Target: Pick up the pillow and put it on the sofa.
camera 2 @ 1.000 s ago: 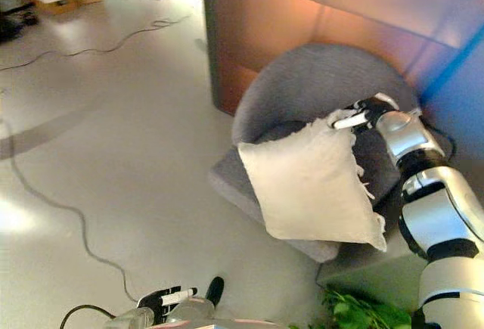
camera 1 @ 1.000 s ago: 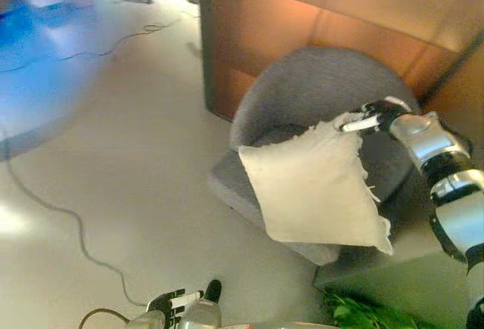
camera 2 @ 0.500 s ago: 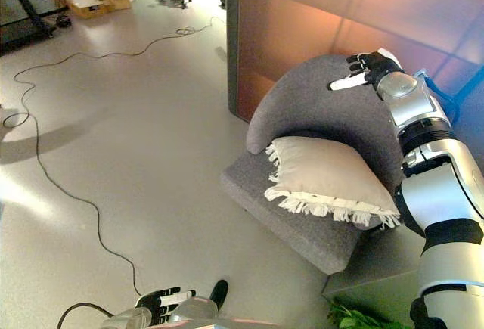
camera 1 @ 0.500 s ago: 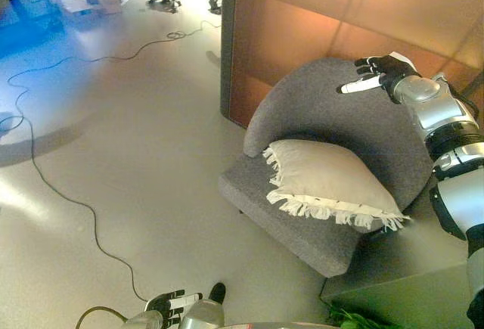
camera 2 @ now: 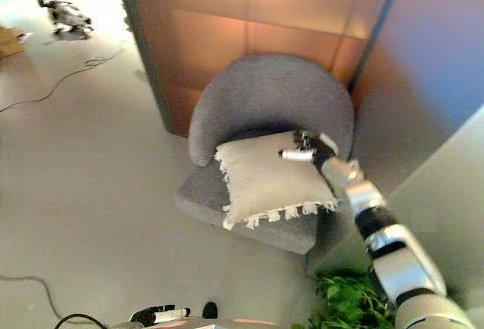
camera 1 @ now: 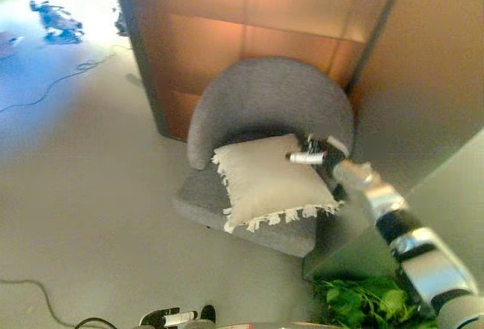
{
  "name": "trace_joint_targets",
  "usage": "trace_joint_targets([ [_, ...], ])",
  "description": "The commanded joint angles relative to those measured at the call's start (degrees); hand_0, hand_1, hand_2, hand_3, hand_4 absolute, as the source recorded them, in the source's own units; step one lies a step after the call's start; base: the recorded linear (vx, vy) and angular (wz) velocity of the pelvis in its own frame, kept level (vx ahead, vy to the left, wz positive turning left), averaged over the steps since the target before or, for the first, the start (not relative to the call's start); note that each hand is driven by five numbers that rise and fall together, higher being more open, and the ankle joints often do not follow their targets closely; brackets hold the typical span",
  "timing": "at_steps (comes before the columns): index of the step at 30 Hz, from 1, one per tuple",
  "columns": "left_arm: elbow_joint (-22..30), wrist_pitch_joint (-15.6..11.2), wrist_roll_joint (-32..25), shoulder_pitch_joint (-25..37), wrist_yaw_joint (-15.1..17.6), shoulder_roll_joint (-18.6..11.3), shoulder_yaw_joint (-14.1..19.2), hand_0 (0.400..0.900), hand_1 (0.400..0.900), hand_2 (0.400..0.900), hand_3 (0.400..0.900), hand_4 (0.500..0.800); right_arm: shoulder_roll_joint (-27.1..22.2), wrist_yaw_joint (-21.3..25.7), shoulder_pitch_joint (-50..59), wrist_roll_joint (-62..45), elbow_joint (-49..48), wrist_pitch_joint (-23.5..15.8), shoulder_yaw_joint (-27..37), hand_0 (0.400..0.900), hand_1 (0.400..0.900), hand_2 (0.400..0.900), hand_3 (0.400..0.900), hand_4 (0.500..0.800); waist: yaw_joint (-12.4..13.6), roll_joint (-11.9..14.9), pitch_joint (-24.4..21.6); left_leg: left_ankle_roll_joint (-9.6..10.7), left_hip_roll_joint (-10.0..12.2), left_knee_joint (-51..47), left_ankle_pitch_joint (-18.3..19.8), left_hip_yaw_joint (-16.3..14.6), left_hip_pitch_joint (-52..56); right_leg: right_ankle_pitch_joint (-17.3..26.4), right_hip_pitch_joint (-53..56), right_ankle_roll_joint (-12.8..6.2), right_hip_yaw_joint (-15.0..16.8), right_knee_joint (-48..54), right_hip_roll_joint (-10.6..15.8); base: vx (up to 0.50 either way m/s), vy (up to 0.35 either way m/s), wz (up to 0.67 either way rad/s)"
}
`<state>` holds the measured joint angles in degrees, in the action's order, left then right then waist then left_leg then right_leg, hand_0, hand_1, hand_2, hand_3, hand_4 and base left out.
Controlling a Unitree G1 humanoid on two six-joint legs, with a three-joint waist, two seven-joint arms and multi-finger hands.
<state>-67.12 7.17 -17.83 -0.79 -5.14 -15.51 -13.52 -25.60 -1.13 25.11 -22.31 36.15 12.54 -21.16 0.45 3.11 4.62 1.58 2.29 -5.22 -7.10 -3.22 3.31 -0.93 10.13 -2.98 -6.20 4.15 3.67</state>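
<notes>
The cream pillow (camera 1: 268,180) with a fringed edge lies on the seat of the grey round-backed sofa chair (camera 1: 265,98) and leans against its back. My right hand (camera 1: 314,153) is at the pillow's upper right corner. Its fingers are stretched out to the left and not curled round the pillow; I cannot tell whether they touch it. The hand also shows in the right eye view (camera 2: 306,147). My left hand (camera 1: 168,318) hangs idle at the bottom edge, fingers straight and empty.
A wood-panelled wall (camera 1: 249,19) stands behind the chair. A grey-green cabinet (camera 1: 446,193) is close on the right, with a green leafy plant (camera 1: 355,302) at its foot. Open floor (camera 1: 76,178) lies to the left, with a cable (camera 1: 45,91) far off.
One second ago my right hand held the pillow up by a corner. It let go, the pillow dropped onto the seat, and the hand came down to its upper right corner. The camera has shifted.
</notes>
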Motion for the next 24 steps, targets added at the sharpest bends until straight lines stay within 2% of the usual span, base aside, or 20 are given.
trace_joint_targets([
  [1,-3.8,-2.0,0.5,3.1,0.0,2.7,-2.3,0.900,0.900,0.900,0.900,0.800,1.8,3.5,-3.3,-1.2,-2.7,-7.6,3.0,0.900,0.900,0.900,0.900,0.800,-0.8,-0.5,-0.7,0.4,-0.9,0.7,9.2,-2.7,3.9,-0.6,-4.0,-1.37,-0.2,-3.7,-0.4,-0.03,0.009,-0.19],
  [3,-3.5,-2.6,0.2,2.6,0.4,3.4,-2.3,0.900,0.900,0.900,0.900,0.800,4.7,4.5,-9.9,0.7,-1.5,-9.0,3.2,0.900,0.900,0.900,0.900,0.800,-1.6,-0.9,-0.8,0.3,-0.9,0.7,9.4,-3.3,4.2,-0.6,-4.2,-1.48,0.4,-3.7,-0.4,-0.03,0.011,-0.17],
  [7,-3.8,-3.0,-0.1,2.5,0.1,3.9,-2.5,0.900,0.900,0.900,0.900,0.800,7.3,6.3,-15.3,2.7,4.1,-8.8,2.9,0.900,0.900,0.900,0.900,0.800,-2.6,-1.6,-0.8,0.0,-1.1,0.7,9.7,-3.9,4.4,-0.6,-4.3,-1.55,1.1,-3.6,-0.6,-0.03,0.020,-0.13],
  [9,-4.3,-3.3,0.1,2.5,-0.2,4.0,-2.4,0.900,0.900,0.900,0.900,0.800,8.1,7.0,-16.6,2.1,7.3,-6.6,2.9,0.900,0.900,0.900,0.900,0.800,-2.8,-1.9,-0.9,-0.1,-1.3,0.6,9.8,-4.0,4.6,-0.6,-4.4,-1.60,1.3,-3.6,-0.6,-0.02,0.014,-0.10],
  [13,-5.4,-3.7,-0.2,2.8,-1.3,4.0,-1.9,0.900,0.900,0.900,0.900,0.800,9.4,5.3,-19.0,3.4,16.6,-4.1,3.9,0.900,0.900,0.900,0.900,0.800,-3.2,-2.2,-1.0,-0.2,-1.4,0.6,9.9,-4.3,4.6,-0.7,-4.6,-1.75,1.5,-3.9,-0.6,-0.03,0.004,-0.12],
  [15,-5.8,-3.1,-0.2,3.2,-2.3,4.0,-1.7,0.900,0.900,0.900,0.900,0.800,9.9,4.9,-19.8,4.4,21.0,-1.4,4.3,0.900,0.900,0.900,0.900,0.800,-3.2,-2.2,-0.9,-0.4,-1.5,0.7,10.0,-4.2,4.5,-0.7,-4.7,-1.82,1.5,-4.1,-0.7,-0.03,-0.017,-0.07],
  [16,-6.1,-3.0,-0.2,3.6,-2.6,3.9,-1.8,0.900,0.900,0.900,0.900,0.800,10.2,4.3,-20.0,5.5,25.1,-2.6,5.0,0.900,0.900,0.900,0.900,0.800,-3.1,-2.2,-0.9,-0.6,-1.6,0.8,10.0,-4.1,4.5,-0.7,-4.7,-1.80,1.5,-4.2,-0.7,-0.02,-0.025,-0.04],
  [19,-6.9,-2.4,0.2,4.2,-3.6,3.8,-1.7,0.900,0.900,0.900,0.900,0.800,10.6,5.0,-20.1,6.0,31.6,-2.7,6.8,0.900,0.900,0.900,0.900,0.800,-2.6,-2.2,-1.0,-1.1,-2.0,1.0,10.2,-3.2,4.5,-0.6,-4.5,-1.73,1.5,-4.2,-0.8,0.00,0.000,0.00],
  [24,-7.8,-2.9,1.4,4.3,-4.0,3.5,-1.3,0.900,0.900,0.900,0.900,0.800,10.7,4.5,-20.3,6.2,35.0,-3.0,8.2,0.900,0.900,0.900,0.900,0.800,-2.3,-2.2,-1.5,-1.3,-2.3,1.0,10.3,-2.3,4.7,-0.6,-4.3,-1.73,1.9,-4.4,-1.1,0.02,-0.011,-0.03],
])
